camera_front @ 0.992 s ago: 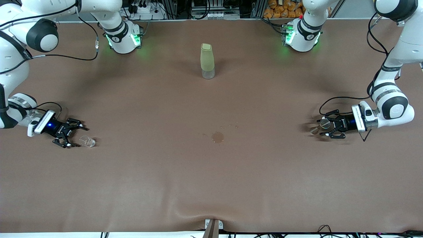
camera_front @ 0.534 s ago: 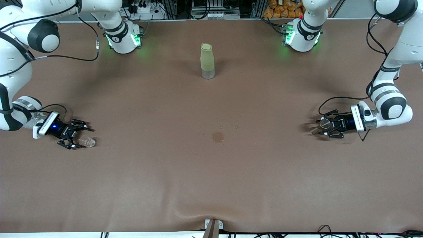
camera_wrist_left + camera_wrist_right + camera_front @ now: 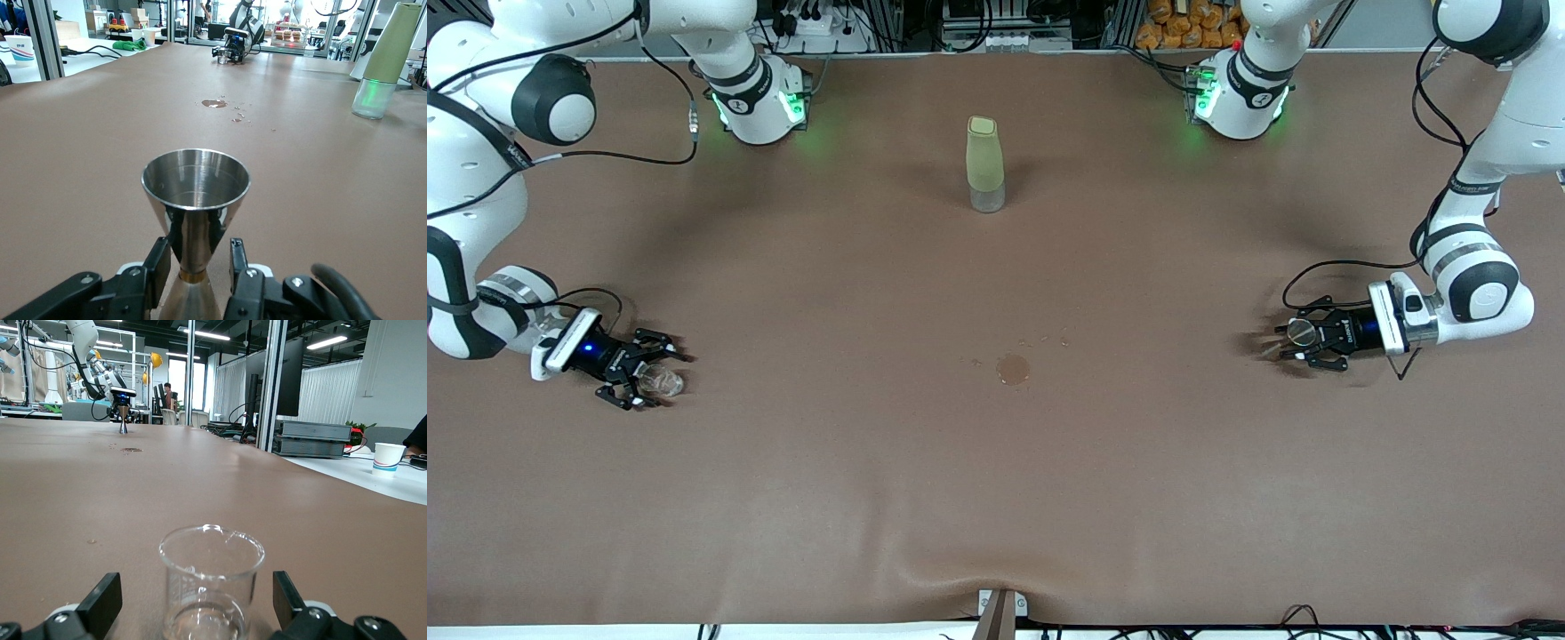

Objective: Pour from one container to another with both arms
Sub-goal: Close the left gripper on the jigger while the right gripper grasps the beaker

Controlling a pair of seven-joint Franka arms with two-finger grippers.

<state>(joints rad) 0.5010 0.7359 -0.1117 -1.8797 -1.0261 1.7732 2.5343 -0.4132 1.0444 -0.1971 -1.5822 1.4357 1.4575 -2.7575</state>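
A: While the left arm barely shifts over the last second, the right gripper (image 3: 643,384) slides forward along the table until its fingers straddle the glass beaker (image 3: 662,381); a second ago it sat short of the beaker

B: Pincer state?

A: Wide, fingers apart on either side of the beaker, none touching it in the right wrist view (image 3: 211,585). I judge a closing grasp comes next. The left gripper (image 3: 1303,342) is still closing around the waist of the steel jigger (image 3: 1300,332), low at the left arm's end of the table

B: How do the vessels look?

A: The jigger is a polished double cone, upright, upper cup open (image 3: 195,200). The beaker is clear with a small pour lip, upright at the right arm's end. Between them lies a small brown spill (image 3: 1013,369); a pale green bottle (image 3: 984,164) stands near the bases
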